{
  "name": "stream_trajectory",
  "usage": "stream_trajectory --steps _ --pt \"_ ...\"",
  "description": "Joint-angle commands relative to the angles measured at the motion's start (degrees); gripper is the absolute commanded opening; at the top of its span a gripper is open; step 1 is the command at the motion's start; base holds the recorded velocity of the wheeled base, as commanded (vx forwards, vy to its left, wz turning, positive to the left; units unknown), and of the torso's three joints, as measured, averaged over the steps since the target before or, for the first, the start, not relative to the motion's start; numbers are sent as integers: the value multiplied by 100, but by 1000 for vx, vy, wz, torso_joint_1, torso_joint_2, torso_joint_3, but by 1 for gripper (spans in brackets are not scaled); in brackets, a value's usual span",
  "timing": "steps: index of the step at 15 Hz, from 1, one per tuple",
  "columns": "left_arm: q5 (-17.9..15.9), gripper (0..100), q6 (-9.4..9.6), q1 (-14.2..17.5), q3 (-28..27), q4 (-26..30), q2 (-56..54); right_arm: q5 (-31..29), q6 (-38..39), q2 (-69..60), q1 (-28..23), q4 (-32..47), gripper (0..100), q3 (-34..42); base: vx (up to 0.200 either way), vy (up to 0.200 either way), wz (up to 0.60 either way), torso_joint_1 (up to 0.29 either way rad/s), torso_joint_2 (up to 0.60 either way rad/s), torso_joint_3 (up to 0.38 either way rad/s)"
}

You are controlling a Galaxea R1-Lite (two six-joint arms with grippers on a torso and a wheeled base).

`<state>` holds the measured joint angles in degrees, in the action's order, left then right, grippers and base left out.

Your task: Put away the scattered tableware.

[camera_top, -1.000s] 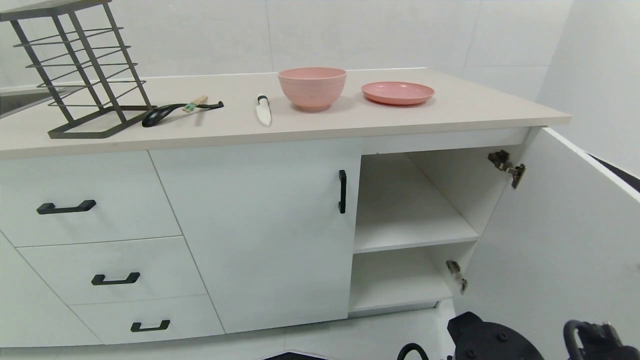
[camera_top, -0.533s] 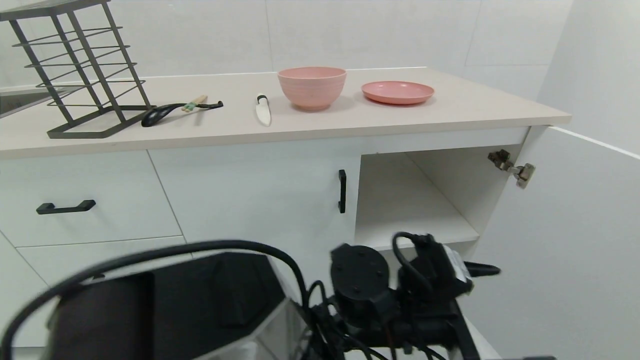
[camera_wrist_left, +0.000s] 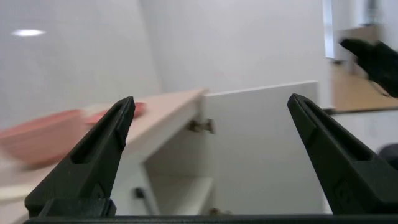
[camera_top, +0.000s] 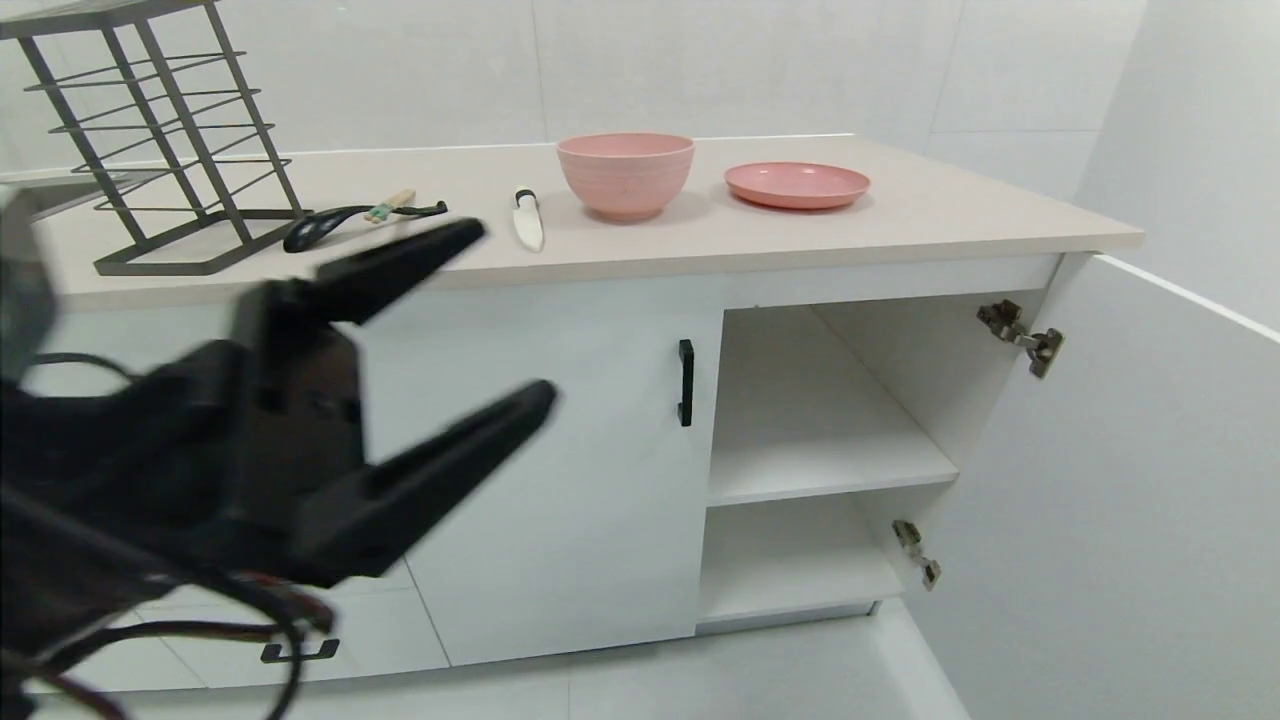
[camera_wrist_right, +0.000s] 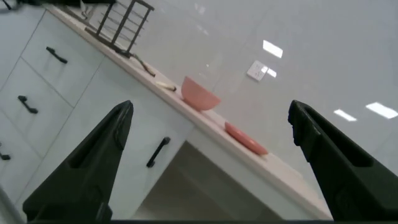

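The left gripper (camera_top: pixel 508 314) hangs in front of the drawers (camera_top: pixel 400 630) at the left, its 2 fingers spread wide with nothing between them. The right gripper (camera_wrist_right: pixel 211 111) is spread wide too and holds nothing. On the counter (camera_top: pixel 950 215) a pink bowl (camera_top: pixel 625 175) stands upright near the middle, and a pink plate (camera_top: pixel 797 185) lies to its right, near it but apart. A white knife (camera_top: pixel 527 220) lies just left of the bowl. Farther left a black spoon (camera_top: pixel 315 228) and a wooden-handled utensil (camera_top: pixel 392 206) lie together beside the foot of a dark wire rack (camera_top: pixel 150 130). Below the plate the right cabinet door (camera_top: pixel 1150 480) stands open, showing 2 shelves (camera_top: pixel 830 455); the door to their left is closed, its black handle (camera_top: pixel 685 382) upright
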<state>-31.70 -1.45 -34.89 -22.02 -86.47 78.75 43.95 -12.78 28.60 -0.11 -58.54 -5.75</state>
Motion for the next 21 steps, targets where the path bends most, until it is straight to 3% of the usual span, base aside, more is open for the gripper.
stream_trajectory --steps 1,3,6,9,10,12,13,14,15,17,19,21 --pt "296 100 -145 1845 1323 956 -3410 -70 -6 -1445 -51 1196 100 66 0 0 0 0 0 0" --pt "287 100 -154 2320 1279 2433 -4825 -79 3 -2403 -138 2479 100 57 0 0 0 0 0 0" --pt "287 100 -154 2390 1103 5008 -6390 -730 30 -2649 -77 3050 100 241 0 0 0 0 0 0" --pt "304 100 -163 2390 1305 6546 -7005 -1872 232 -2790 2 4404 100 575 0 0 0 0 0 0" --pt "322 100 -154 2408 1525 6792 -7207 -2092 539 -2790 2 4667 100 575 0 0 0 0 0 0" --pt "744 100 -127 2452 1920 6775 -7330 -2153 1163 -2790 2 4747 100 575 0 0 0 0 0 0" --pt "1473 100 -163 2452 2114 6748 -7321 -2250 1392 -2790 2 4922 100 575 0 0 0 0 0 0" --pt "1649 100 -163 2461 2193 6810 -7321 -2479 1383 -2790 2 5160 100 575 0 0 0 0 0 0" --pt "1667 100 -224 2680 2202 7012 -7321 -2795 1383 -2790 2 5590 100 575 0 0 0 0 0 0" --pt "1693 100 -189 2891 2193 7372 -7330 -2962 1348 -2798 2 5581 100 575 0 0 0 0 0 0" --pt "1992 100 31 2953 2202 7988 -7330 -3182 1313 -2798 2 5599 100 567 0 0 0 0 0 0" --pt "2027 100 444 2988 2193 8295 -7330 -3217 1313 -2798 -7 5590 100 567 0 0 0 0 0 0"
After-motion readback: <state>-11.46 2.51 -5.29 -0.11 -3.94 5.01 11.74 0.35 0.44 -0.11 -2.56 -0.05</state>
